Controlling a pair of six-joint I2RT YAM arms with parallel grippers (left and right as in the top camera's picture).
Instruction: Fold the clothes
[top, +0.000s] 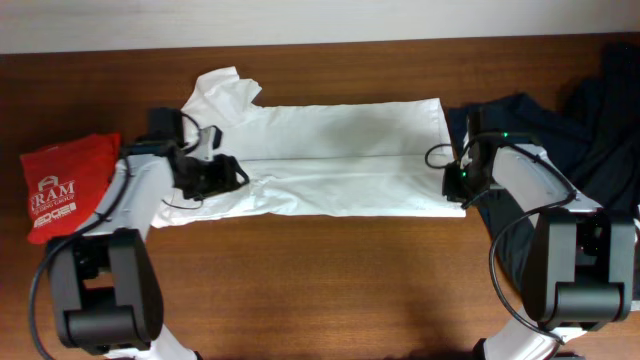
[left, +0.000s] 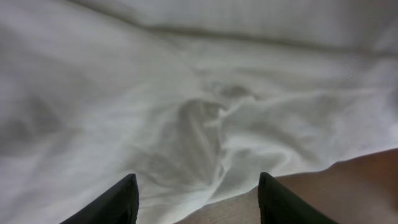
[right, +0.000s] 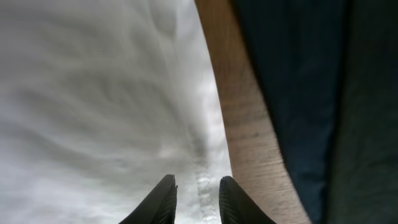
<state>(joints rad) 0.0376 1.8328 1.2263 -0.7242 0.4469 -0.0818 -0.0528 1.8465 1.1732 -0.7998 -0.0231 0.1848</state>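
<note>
Overhead view: the white T-shirt (top: 340, 160) lies flat across the upper middle of the table (top: 330, 270), stretched from left to right. A long crease runs along its length, and one sleeve sticks up at the upper left. The left end effector (top: 225, 172) sits over the shirt's left part, near the lower edge. The right end effector (top: 458, 182) is at the shirt's right edge. A crinkled red bag (top: 65, 185) with white print lies at the far left, well apart from the white shirt. Dark garments (top: 590, 120) are heaped at the upper right, just beside the white shirt's right end.

In the left wrist view the left end effector (left: 198, 177) is spread wide over rumpled white fabric (left: 186, 93), and bare table (left: 367, 180) shows at the lower right.

In the right wrist view the right end effector (right: 196, 180) is narrow, and the shirt's stitched hem shows in the gap between its fingers. I cannot tell whether it pinches the cloth. White fabric (right: 93, 93) fills the left of that frame. To its right come a strip of table (right: 249, 124) and then the dark garments (right: 311, 93).
</note>
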